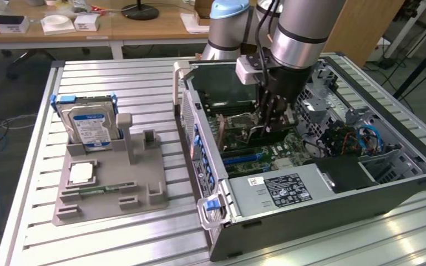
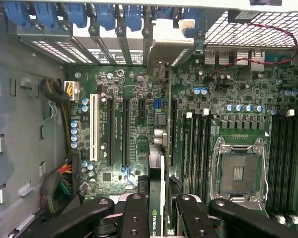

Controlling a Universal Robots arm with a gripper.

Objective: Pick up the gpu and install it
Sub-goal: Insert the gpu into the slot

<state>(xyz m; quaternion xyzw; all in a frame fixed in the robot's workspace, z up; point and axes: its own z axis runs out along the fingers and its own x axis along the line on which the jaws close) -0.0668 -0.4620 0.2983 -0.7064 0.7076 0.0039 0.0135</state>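
Over the open computer case (image 1: pixel 331 216), right of centre in the exterior view, the arm (image 1: pixel 302 27) comes down from the upper edge of the frame almost straight, its wrist pointing into the box. The gripper (image 1: pixel 270 123) hangs low inside, just above the green motherboard (image 1: pixel 261 149). In the wrist view its black fingers (image 2: pixel 135 213) are closed most of the way, one on each side of the gpu (image 2: pixel 156 163), pressing its two faces.

The gpu stands on its edge between them, a thin dark card with a green strip and white letters near the fingers. Its silvery metal end reaches toward the row of blue clips (image 2: pixel 107 15) on the case wall. It lines up with the long black slots (image 2: pixel 111 131); whether it is seated cannot be told.

On the table (image 1: pixel 124 77), at the exterior view's left, a hard drive (image 1: pixel 91 124) stands upright in a grey stand (image 1: pixel 109 188).
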